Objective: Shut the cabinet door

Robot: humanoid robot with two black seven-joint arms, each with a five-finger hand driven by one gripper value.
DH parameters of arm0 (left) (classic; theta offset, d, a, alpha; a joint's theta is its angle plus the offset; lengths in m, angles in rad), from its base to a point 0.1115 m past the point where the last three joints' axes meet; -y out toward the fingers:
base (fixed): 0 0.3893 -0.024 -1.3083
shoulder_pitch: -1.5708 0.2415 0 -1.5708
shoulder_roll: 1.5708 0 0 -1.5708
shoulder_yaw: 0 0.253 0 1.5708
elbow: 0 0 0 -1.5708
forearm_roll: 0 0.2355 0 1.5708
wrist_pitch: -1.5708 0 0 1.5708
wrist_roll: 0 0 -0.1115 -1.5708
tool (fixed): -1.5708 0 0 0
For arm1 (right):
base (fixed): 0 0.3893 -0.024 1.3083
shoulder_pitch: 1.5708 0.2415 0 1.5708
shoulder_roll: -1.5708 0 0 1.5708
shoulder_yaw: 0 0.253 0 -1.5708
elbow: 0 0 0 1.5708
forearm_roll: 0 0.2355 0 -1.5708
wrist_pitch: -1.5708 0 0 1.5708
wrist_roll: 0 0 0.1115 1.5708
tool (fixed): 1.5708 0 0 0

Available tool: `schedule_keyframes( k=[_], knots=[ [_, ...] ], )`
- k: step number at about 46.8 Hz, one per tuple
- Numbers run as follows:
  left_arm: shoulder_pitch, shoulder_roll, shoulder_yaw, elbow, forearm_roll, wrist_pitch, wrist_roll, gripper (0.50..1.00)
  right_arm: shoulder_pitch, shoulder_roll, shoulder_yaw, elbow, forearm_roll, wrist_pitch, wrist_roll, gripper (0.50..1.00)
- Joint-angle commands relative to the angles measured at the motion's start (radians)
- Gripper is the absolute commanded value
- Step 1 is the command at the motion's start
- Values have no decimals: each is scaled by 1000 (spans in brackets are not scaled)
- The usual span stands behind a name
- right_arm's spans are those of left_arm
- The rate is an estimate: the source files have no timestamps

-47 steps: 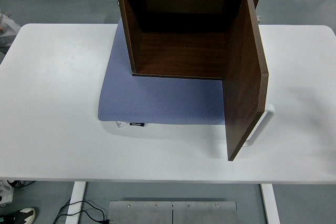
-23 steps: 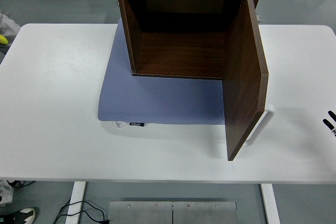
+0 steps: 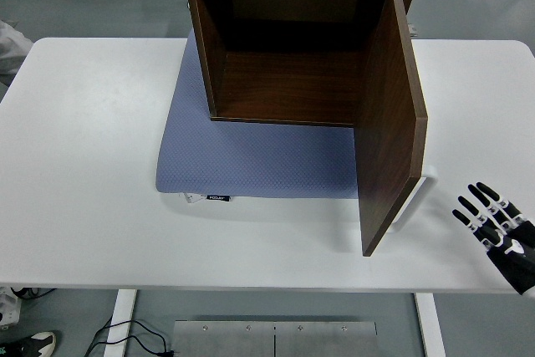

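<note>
A dark wooden cabinet [image 3: 292,48] stands on a blue-grey mat [image 3: 251,160] at the back middle of the white table [image 3: 92,165]. It is empty inside. Its door [image 3: 391,123] is hinged on the right side and swung wide open, pointing toward the table's near edge. My right hand [image 3: 495,227] is at the lower right, over the table and to the right of the door's free edge, apart from it. Its fingers are spread and hold nothing. The left arm does not show.
A white handle-like piece [image 3: 415,200] shows behind the door's lower edge. The mat has a small black label [image 3: 218,198] at its front edge. Grey floor and a metal base plate [image 3: 276,339] show below the table.
My right hand has come in from the right edge and moved left and nearer the door. The cabinet and door have not moved.
</note>
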Motion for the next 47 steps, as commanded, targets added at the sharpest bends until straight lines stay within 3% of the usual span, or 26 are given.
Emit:
schedule_keyframes(
  k=[1,14,47],
  knots=[
    [0,0,0,0,0,0,0,1000,20,21,-19,1,-15,0,-1,1000],
    [0,0,0,0,0,0,0,1000,103,110,-45,1,-41,0,0,1000],
    [0,0,0,0,0,0,0,1000,227,175,-150,-9,-73,0,0,1000]
  ],
)
